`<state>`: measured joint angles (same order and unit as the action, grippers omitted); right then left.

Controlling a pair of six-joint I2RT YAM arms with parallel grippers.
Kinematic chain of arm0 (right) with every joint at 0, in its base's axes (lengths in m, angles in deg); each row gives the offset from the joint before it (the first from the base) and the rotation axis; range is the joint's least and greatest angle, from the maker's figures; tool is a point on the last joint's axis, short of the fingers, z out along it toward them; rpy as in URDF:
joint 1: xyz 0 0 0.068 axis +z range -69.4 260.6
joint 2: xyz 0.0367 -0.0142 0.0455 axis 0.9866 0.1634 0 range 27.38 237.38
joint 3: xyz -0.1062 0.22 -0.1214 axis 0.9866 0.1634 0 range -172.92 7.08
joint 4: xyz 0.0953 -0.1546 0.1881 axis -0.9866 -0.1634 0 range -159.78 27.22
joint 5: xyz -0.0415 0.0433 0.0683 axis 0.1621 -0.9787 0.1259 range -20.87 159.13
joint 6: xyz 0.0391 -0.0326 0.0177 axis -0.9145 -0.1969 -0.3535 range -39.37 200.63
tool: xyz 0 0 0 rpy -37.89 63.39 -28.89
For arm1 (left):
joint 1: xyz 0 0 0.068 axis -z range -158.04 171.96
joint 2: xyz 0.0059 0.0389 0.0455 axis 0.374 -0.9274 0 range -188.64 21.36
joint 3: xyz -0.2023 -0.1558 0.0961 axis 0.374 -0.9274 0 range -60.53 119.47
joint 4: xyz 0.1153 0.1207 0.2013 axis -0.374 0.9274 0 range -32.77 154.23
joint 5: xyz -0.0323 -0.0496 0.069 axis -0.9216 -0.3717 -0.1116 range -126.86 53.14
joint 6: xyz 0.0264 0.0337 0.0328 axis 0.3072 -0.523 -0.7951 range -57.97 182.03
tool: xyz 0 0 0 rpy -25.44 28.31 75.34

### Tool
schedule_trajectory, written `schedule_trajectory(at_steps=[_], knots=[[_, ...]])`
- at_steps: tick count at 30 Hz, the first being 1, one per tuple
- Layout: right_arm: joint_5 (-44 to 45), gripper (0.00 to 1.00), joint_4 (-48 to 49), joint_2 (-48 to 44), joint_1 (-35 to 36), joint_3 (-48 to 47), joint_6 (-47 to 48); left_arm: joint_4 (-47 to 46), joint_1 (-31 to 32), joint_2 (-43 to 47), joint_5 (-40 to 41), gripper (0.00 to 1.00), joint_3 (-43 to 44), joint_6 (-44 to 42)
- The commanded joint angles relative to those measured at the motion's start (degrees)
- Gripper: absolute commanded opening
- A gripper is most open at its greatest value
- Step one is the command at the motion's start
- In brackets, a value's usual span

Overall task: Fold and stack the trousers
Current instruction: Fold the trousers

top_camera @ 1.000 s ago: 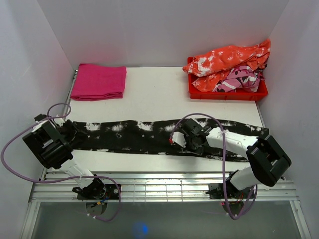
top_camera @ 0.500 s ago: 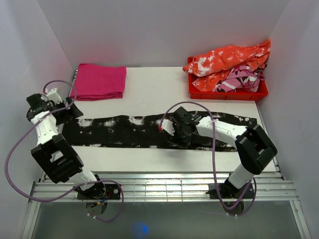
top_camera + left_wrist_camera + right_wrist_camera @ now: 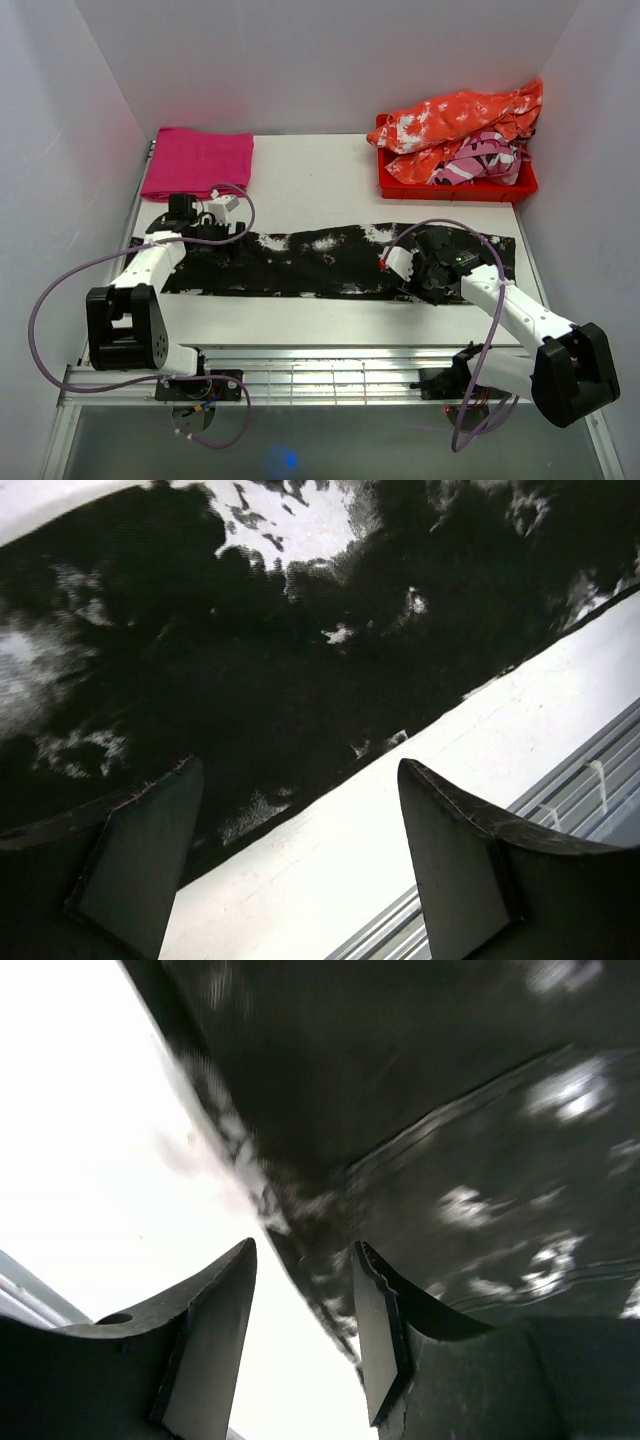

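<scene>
Nearest you, the metal rail (image 3: 330, 385) runs along the front edge of the worktop (image 3: 320, 185), with both arm bases bolted to it and purple cables (image 3: 60, 290) looping from the arms.

Just beyond the rail, the trousers (image 3: 310, 265) lie flat in one long, narrow band across the worktop. The band runs left to right. They are black with white splotches.

Your left fingers (image 3: 222, 236) are over the left part of that band. In the left wrist view they (image 3: 140, 850) stand wide apart with nothing between them. The near edge of the trousers (image 3: 250, 680) and a strip of bare worktop show through the gap below.

Your right fingers (image 3: 432, 285) are over the right part of the band, near its front edge. In the right wrist view they (image 3: 385, 1340) are parted by a narrower gap. The trousers' edge (image 3: 420, 1140) and the white worktop are both visible through it, and no fabric is pinched. A seam line crosses the fabric just beyond the fingertips. That view is blurred, so you cannot tell whether the tips touch the cloth.

At the far left corner a magenta folded cloth (image 3: 198, 163) lies well apart from the trousers. At the far right a red bin (image 3: 455, 187) holds an orange-and-white garment (image 3: 460, 115), heaped above the rim. A pink patterned piece (image 3: 482, 158) is tucked under its right side.
</scene>
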<state>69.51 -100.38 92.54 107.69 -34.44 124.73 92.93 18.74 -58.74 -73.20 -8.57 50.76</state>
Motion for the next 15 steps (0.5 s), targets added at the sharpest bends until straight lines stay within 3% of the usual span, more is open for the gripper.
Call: schedule_trajectory(at_steps=[1, 8, 12, 15], knots=[[2.3, 0.50, 0.1, 0.0, -2.3, 2.6, 5.6, -3.8, 2.3, -1.5, 4.2, 0.89, -0.3, 1.0], [4.2, 0.50, 6.5, 3.6, -4.7, 7.4, 8.0, -5.1, 2.2, -7.4, 11.8, 0.87, -0.1, 1.2], [4.5, 0.34, 6.6, 4.1, -5.0, 6.5, 7.3, -5.6, 2.3, -9.6, 12.3, 0.86, -1.0, 1.7], [5.2, 0.30, 6.1, 2.8, -5.0, 5.9, 7.8, -6.6, 2.3, -9.8, 13.9, 0.85, -2.0, 1.5]])
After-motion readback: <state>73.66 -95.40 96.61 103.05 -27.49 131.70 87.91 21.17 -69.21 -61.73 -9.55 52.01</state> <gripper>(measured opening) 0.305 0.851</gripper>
